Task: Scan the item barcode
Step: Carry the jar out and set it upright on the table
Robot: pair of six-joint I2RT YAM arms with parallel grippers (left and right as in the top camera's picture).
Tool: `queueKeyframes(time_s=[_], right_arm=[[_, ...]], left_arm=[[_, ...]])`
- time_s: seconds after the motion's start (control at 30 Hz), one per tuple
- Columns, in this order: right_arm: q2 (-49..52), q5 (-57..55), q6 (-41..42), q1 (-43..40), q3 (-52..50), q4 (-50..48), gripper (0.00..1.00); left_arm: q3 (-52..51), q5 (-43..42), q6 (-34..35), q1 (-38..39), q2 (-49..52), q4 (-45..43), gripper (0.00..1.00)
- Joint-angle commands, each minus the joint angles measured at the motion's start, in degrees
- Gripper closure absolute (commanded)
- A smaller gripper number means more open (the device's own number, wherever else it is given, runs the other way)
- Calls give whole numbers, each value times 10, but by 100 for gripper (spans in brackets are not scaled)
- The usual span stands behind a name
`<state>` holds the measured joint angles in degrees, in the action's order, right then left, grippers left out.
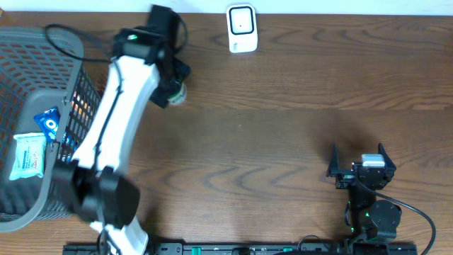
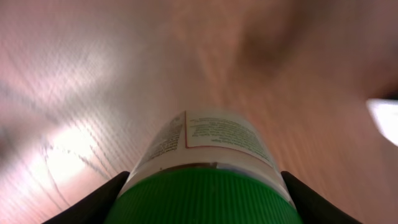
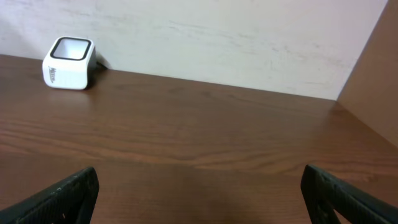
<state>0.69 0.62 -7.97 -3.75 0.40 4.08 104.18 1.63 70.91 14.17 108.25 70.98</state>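
A white bottle (image 2: 205, 140) with a green ribbed cap (image 2: 205, 196) and a printed label fills the left wrist view, my left gripper (image 2: 202, 199) shut on it at the cap end. From overhead that gripper (image 1: 172, 83) hangs over the table's far left, the bottle (image 1: 179, 93) just peeking out beneath it. The white barcode scanner (image 1: 241, 28) stands at the far edge, to the right of the bottle; it also shows as the scanner (image 3: 68, 63) at top left in the right wrist view. My right gripper (image 1: 359, 164) rests open and empty near the front right.
A grey mesh basket (image 1: 28, 64) at the far left holds a blue packet (image 1: 48, 122) and a pale green pack (image 1: 28, 156). A wall (image 3: 217, 37) runs behind the table's far edge.
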Motion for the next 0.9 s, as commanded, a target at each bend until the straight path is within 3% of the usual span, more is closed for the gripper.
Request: queueKeyframes(time_s=[0.0,0.17,0.43,0.53,0.63,0.87], right_arm=[[-3,-1,6,-3,-1,3,1],[-3,-1,6,-3,-1,3,1],[-3,-1,6,-3,-1,3,1],[-3,-1,6,-3,-1,3,1],[-3,-1,6,-3,-1,3,1],[-3,-1,6,-3,-1,3,1]], left_arm=[[2,10,152,8,50,8,39],[2,-28,220,14,130,5,39],[1,-50,250,21,200,-18,37],[0,-53,249,25,204,-40,13],[2,-56,232,25,188,-42,3],[43,1,100,7,71,-42,2]])
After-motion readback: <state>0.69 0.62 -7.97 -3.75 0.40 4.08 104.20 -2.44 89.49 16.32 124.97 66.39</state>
